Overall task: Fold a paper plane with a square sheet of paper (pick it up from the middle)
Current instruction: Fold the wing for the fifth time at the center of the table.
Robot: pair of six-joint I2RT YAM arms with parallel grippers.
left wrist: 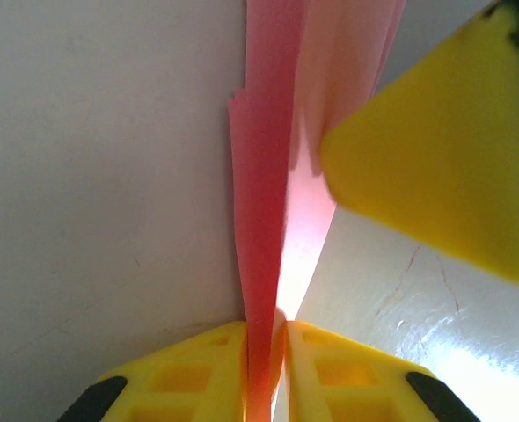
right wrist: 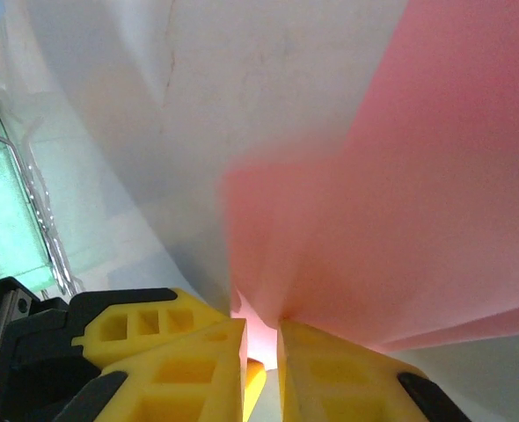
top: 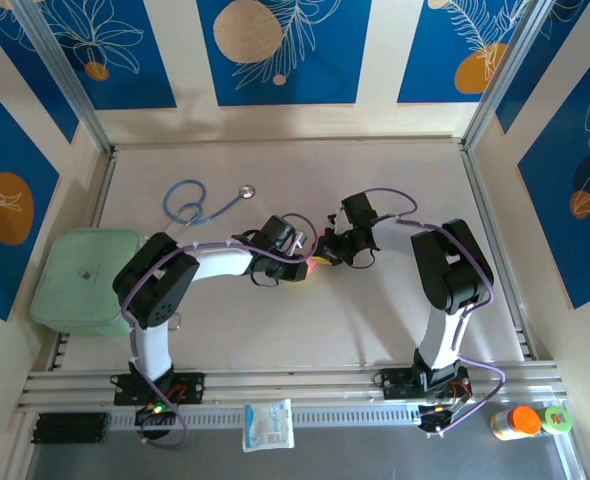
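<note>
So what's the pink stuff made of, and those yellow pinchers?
The pink sheet looks like thin matte paper: light glows through it and it has sharp folds. The yellow fingers look like hard plastic, smooth, with moulded square pockets, though that's a guess.

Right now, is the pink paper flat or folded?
Folded: the pink paper stands as several stacked layers, pinched by the left gripper.
</note>
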